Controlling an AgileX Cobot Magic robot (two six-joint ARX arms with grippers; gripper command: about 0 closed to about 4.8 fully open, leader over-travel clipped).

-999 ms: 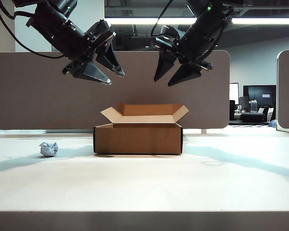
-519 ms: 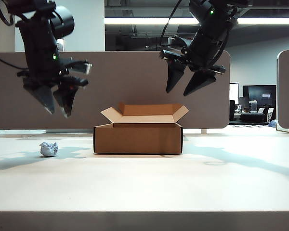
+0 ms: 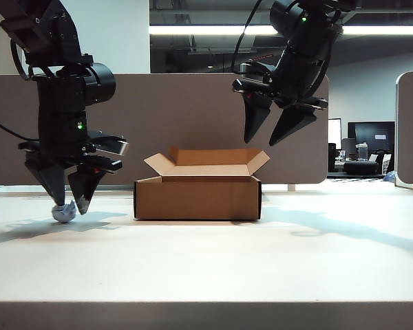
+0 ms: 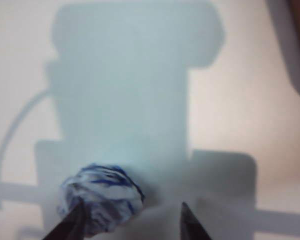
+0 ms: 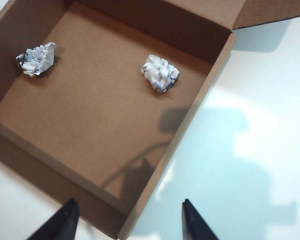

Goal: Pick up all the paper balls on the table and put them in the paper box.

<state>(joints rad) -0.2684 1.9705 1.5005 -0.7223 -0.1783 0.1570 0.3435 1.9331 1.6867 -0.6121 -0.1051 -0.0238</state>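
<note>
White crumpled paper, the last paper ball (image 3: 62, 212), sits on the bench (image 3: 206, 261) between your left end effector (image 3: 67, 203)'s spread fingers; close next. Two balls lie in the paper box (image 3: 197, 198). The right end effector (image 3: 270, 135) hangs apart above it.

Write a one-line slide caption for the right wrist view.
Open right tool above the box edge; two paper balls lie apart inside.

An open-plan office was shown: a grey partition panel (image 3: 193, 130) stood behind the white table (image 3: 206, 261), ceiling strip lights (image 3: 261, 30) ran at 12 o'clock, and computer monitors (image 3: 372, 134) were seen at 3 o'clock.
</note>
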